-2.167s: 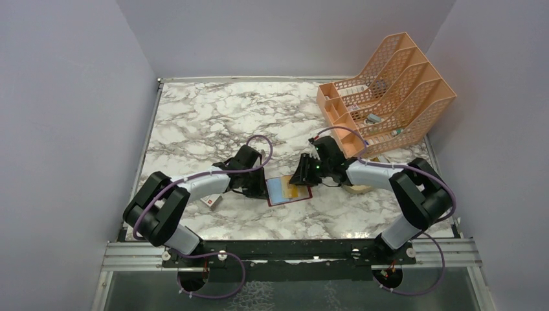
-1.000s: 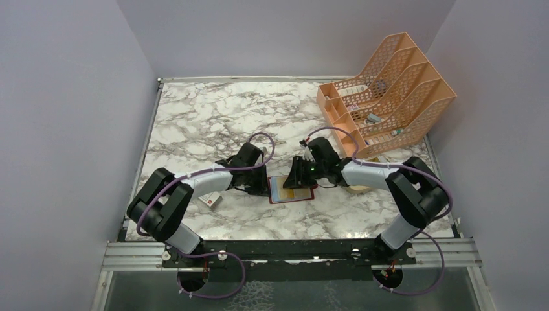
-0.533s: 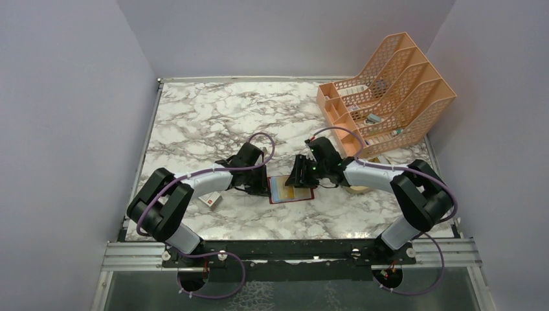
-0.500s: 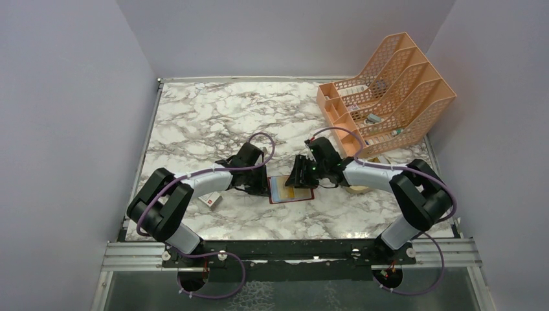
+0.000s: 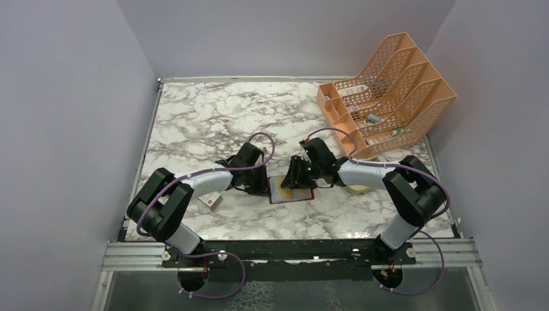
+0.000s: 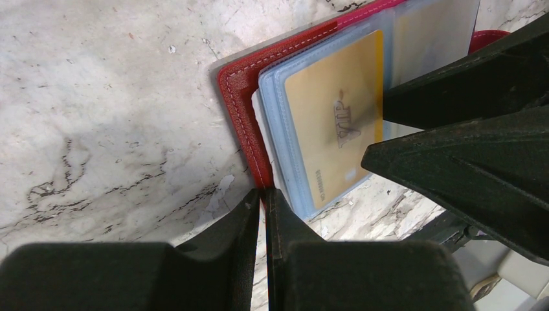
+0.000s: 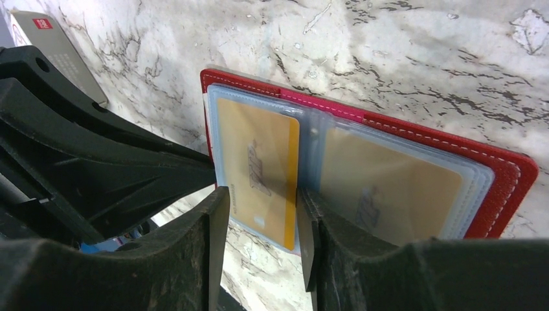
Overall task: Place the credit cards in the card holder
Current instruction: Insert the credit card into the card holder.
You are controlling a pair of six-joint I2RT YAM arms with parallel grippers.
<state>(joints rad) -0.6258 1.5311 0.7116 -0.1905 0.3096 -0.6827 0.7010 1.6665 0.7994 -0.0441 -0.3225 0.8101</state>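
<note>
The dark red card holder (image 5: 298, 194) lies open on the marble table, its clear sleeves up. My left gripper (image 5: 262, 186) is shut on the holder's left edge (image 6: 243, 129), pinching the red cover (image 6: 264, 194). A gold credit card (image 6: 336, 123) lies in the left sleeve, its right edge bare (image 7: 291, 181). A second gold card (image 7: 388, 188) sits under the right sleeve. My right gripper (image 5: 291, 181) is open, with its fingers either side of the left gold card (image 7: 259, 162), the right finger at the card's bare edge. No blue card shows.
An orange mesh file rack (image 5: 382, 84) stands at the back right. A beige oval tray (image 5: 358, 188) shows under my right forearm. A small white box with a red mark (image 5: 210, 200) lies left of the left gripper; it also shows in the right wrist view (image 7: 58, 45).
My right gripper has shifted left over the card holder, toward the left gripper. The left gripper has kept its hold and barely moved.
</note>
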